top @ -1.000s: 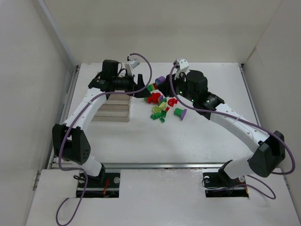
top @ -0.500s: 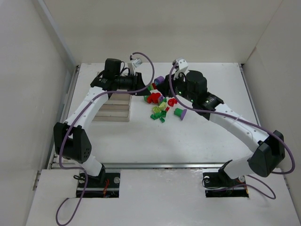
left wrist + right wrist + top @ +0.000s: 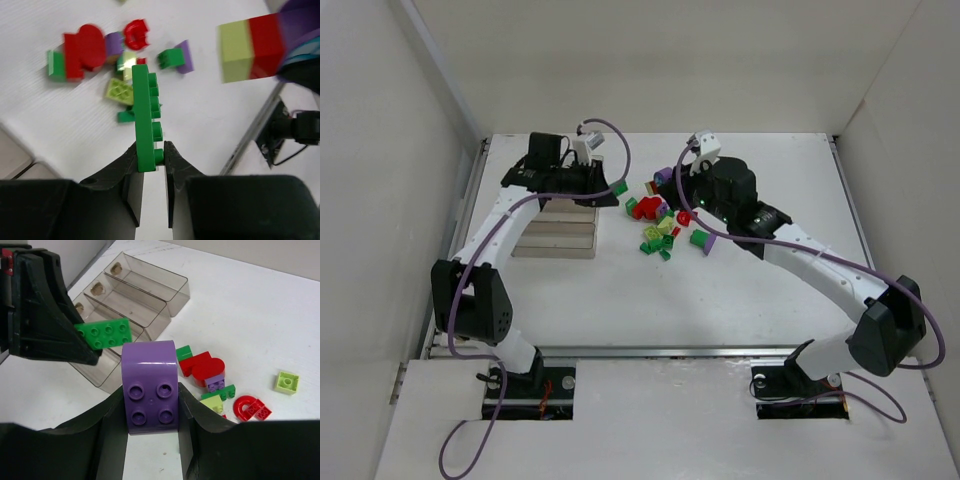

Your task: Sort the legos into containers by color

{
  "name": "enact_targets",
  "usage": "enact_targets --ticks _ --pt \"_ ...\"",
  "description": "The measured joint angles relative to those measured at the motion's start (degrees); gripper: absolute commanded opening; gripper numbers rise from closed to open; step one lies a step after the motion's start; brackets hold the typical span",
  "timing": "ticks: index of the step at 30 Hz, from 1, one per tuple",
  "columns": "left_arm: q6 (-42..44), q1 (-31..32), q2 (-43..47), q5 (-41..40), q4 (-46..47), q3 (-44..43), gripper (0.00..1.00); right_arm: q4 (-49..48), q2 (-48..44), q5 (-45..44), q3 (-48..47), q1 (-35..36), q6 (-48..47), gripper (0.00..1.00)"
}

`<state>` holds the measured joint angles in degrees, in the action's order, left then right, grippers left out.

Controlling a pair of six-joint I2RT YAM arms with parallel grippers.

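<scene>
Green first: the long green plate brick (image 3: 146,115) is clamped by one end, edge-on, between your left fingers (image 3: 132,159); the rest of it juts out past the tips with its studs turned to one side, clear of the tabletop (image 3: 740,280). Seen from above, your left arm rises from its base at the near left, bends at a raised elbow and stretches forward beside the clear tray (image 3: 556,240); the wrist is turned to the right, so the fingers point toward the loose bricks (image 3: 660,232) and the plate hangs just off the tray's far right corner. The tray lies on the left of the tabletop, its four long compartments side by side.

Your right arm climbs from the near right base to an elbow far out on the right; from there the long forearm runs left and away to the far side of the pile. The right fingers (image 3: 186,407) are clenched on a purple brick (image 3: 150,385) with a rounded top; its four studs face the wrist camera, and it is lifted off the surface. The red, lime, green and purple loose bricks lie in a small cluster on the tabletop between the two sets of fingers, right of the tray and apart from it.
</scene>
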<state>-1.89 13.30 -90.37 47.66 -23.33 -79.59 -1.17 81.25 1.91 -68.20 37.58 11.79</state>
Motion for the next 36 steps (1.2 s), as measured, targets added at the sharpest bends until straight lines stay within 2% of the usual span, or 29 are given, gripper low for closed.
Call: enact_targets --ticks 5,7,13,19,20,22,25,29,31,36 --pt "7.23 -4.61 0.31 -7.43 -4.13 1.64 0.0 -0.13 -0.02 -1.22 0.22 0.0 -0.48 0.0" --pt "13.18 -6.54 1.79 -11.34 -4.57 3.69 0.0 -0.13 -0.02 -1.03 0.24 0.0 -0.57 0.0" --pt "38.23 -10.12 10.45 -20.98 -7.21 14.82 0.0 -0.15 0.07 0.96 0.44 0.0 -0.72 0.0" --pt "50.12 -9.94 11.23 -25.59 -6.88 17.84 0.0 -0.31 0.94 3.32 0.44 0.0 -0.96 0.0" --pt "51.6 -9.99 11.02 -26.01 -6.8 18.1 0.09 -0.28 1.11 3.72 0.44 0.0 -1.07 0.0" --pt "54.34 -10.05 10.19 -26.82 -6.64 18.43 0.22 -0.28 1.36 4.31 0.44 0.0 -1.33 0.0" --pt "56.68 -10.05 8.57 -27.78 -6.23 18.82 0.27 -0.26 1.4 4.79 0.44 0.0 -1.75 0.0" --pt "57.57 -10.05 7.41 -28.96 -5.7 18.95 0.44 -0.28 1.4 5.62 0.44 0.0 -2.01 0.0" --pt "57.64 -10.05 7.39 -29.31 -5.31 18.95 0.49 -0.28 1.4 5.95 0.44 0.0 -2.38 0.0" --pt "57.07 -10.05 7.98 -29.49 -4.94 18.67 0.51 -0.28 1.4 6.67 0.44 0.0 -2.95 0.0"
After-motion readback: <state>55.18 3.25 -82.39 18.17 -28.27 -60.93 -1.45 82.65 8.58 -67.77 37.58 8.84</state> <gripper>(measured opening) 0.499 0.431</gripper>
